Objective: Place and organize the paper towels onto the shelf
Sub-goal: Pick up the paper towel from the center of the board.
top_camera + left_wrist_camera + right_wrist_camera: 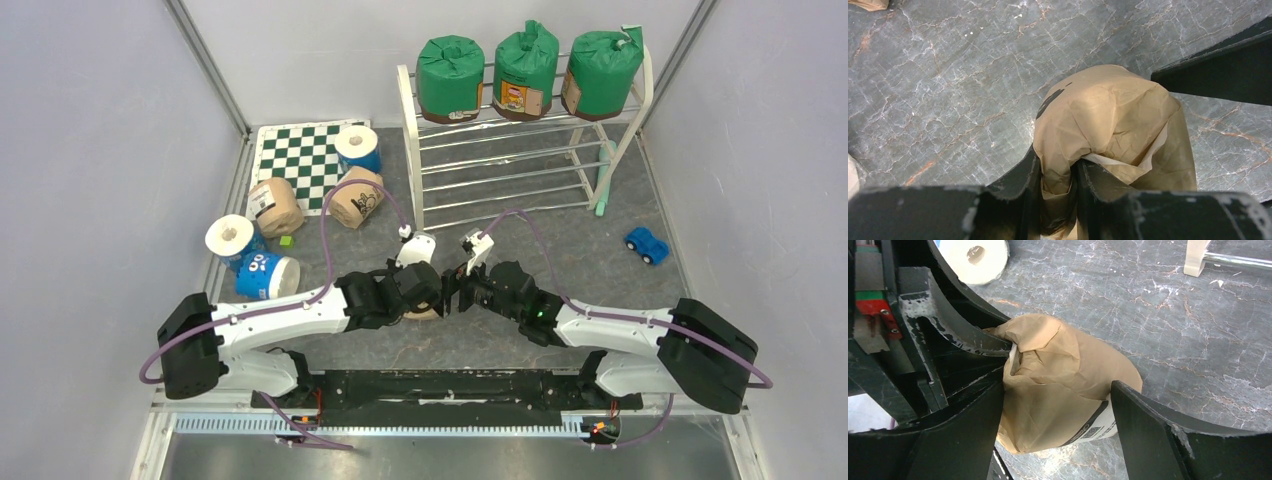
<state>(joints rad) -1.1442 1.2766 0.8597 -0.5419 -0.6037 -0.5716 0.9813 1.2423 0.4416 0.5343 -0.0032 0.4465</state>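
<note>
Between the black, white-scuffed left fingers (1013, 190) sits a tan paper roll (1108, 125) with a black mark. The right fingers (1148, 435), black too, flank its tan wrap and black-printed white label. Under the fingers, the table (948, 75) is grey marble veined white and rust. Beyond them: three green rolls (525, 65), a white shelf (410, 150) with chrome rods, a green-and-white checkered mat (300, 155), a blue toy car (647, 244)

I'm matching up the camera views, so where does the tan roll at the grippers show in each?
Top external: tan roll, centre, mostly hidden where the arms meet.
Left wrist: centre.
Right wrist: centre.
Shared landmark: left gripper pinching its wrap.
</note>
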